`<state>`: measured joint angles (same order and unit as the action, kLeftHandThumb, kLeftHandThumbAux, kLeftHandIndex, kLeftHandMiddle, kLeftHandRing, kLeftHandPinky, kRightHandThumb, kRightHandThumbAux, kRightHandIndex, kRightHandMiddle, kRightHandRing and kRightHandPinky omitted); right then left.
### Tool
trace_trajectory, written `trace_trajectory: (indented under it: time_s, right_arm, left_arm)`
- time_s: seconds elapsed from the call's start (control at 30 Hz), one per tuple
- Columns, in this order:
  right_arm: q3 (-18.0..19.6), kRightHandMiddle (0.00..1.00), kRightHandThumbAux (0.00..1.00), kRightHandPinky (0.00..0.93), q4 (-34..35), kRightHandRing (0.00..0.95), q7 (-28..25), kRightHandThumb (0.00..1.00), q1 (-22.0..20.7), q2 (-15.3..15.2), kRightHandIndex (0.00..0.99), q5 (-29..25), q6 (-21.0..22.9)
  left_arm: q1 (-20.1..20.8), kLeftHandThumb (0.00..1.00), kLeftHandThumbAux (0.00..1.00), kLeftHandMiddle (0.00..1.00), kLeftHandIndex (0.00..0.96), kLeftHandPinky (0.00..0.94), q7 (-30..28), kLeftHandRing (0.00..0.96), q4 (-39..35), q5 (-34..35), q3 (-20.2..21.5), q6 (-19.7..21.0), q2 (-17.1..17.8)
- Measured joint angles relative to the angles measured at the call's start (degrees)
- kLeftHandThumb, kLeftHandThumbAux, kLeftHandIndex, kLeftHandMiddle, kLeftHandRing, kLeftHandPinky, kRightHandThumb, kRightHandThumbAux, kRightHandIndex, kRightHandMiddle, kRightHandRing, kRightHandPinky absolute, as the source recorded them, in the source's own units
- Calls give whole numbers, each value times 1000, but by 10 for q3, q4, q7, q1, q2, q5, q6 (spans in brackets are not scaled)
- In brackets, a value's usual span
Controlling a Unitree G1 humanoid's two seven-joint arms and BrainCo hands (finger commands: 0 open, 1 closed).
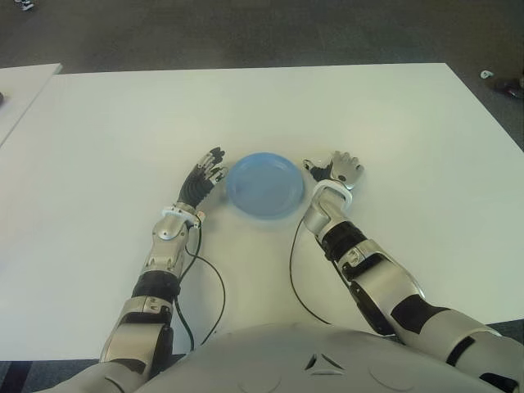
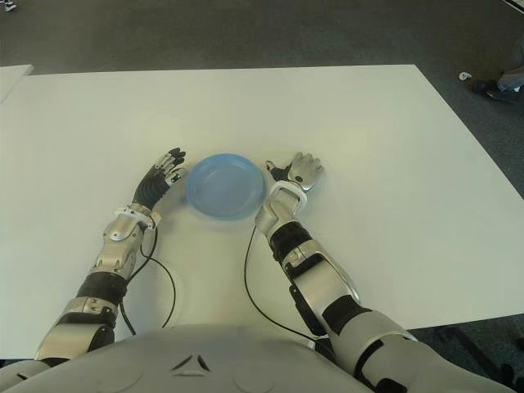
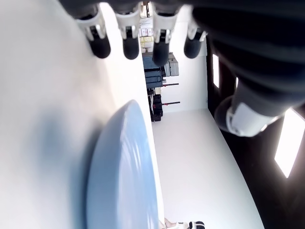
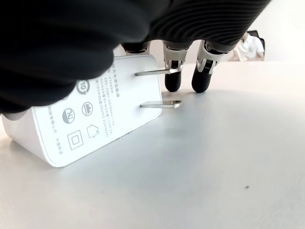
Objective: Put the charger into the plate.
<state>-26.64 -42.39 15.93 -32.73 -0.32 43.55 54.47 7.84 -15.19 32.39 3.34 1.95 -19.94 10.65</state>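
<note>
Bench (image 1: 393, 123), white, carried one blue plate (image 1: 264, 186) and one white charger (image 4: 90, 112) with two metal prongs. Left hand (image 1: 203, 176) lay just beside the plate on its left, four fingers (image 3: 101, 44) extended and holding nothing. Right hand (image 1: 337, 170) lay just beside the plate on its right, palm down over the charger, which sat on the bench beneath it, outside the plate; its fingertips (image 4: 202, 78) touched the bench beyond the prongs, and whether the hand gripped the charger could not be told. Plate held nothing.
</note>
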Motion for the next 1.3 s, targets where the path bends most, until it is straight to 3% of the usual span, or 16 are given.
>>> trace_trajectory:
  time_s: [0.53,0.7,0.9,0.97,1.1,1.17,1.3]
  right_arm:
    - [-35,0,179,0,39,0,-58,323,3,-20,0,5,25]
    - [-38,8,216,92,47,34,-62,319,7,-23,0,5,26]
    - [-37,152,273,357,61,240,-60,427,13,-27,70,8,25]
    - [-36,287,319,498,66,397,-56,521,15,-29,92,11,25]
    - [-27,507,387,641,66,579,-39,655,20,-29,144,12,19]
    - [-14,502,520,716,66,655,-22,830,22,-27,275,11,12]
    - [23,526,633,761,67,702,40,844,35,-17,366,2,-17]
  left_arm:
    - [-2,0,540,91,85,56,0,67,-8,0,-1,7,0]
    - [-2,0,541,93,91,45,0,65,-10,0,-1,9,0]
    - [-2,0,549,95,92,30,0,61,-11,0,-1,10,0]
    - [-2,0,550,92,91,29,0,59,-11,0,-1,10,0]
    - [-3,0,549,89,90,26,0,55,-11,0,-1,10,0]
    - [-3,0,547,88,88,24,0,53,-11,0,-1,10,0]
    - [-3,0,550,88,85,25,0,53,-11,1,-1,10,0]
